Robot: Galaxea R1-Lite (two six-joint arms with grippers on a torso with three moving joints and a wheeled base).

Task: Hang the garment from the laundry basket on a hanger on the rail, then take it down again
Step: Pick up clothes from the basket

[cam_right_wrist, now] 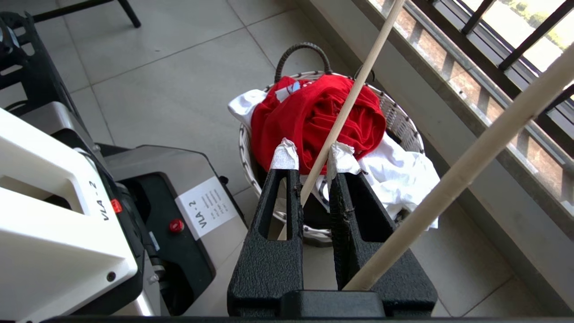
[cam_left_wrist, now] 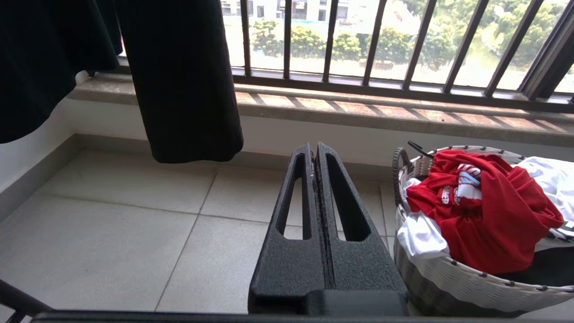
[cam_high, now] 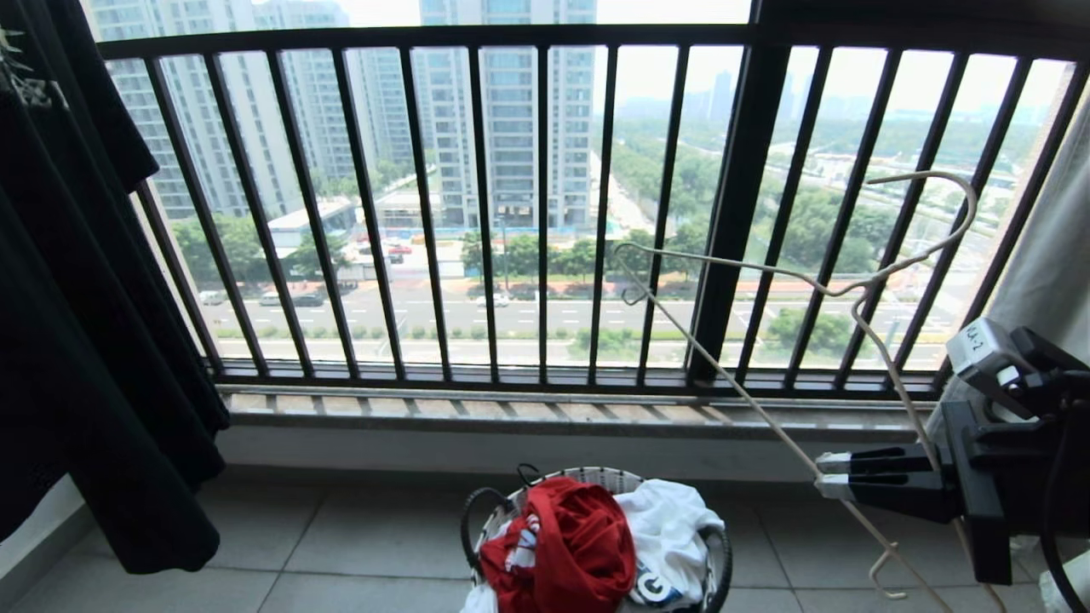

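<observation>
On the tiled floor close to the wall under the barred window railing [cam_high: 477, 213] stands the laundry basket [cam_high: 719, 553], near the floor's window edge. Crumpled on top inside it lies the red garment [cam_high: 566, 549], touching a white printed garment [cam_high: 673, 528] that fills the rest of the basket and spills over the rim. At the right side of the head view the right hand [cam_high: 819, 475] is clenched on the hanger [cam_high: 766, 272], one thin arm of it pinched between the taped fingertips [cam_right_wrist: 285, 154]; the hanger stands tilted, its hook up against the window bars. From the right wrist view that hand hovers above the basket. Beside the basket, the left hand [cam_left_wrist: 315, 150] is clenched on nothing, fingers pressed together, pointing at the wall base. A black shirt [cam_high: 77, 323] hangs by the floor's left edge.
</observation>
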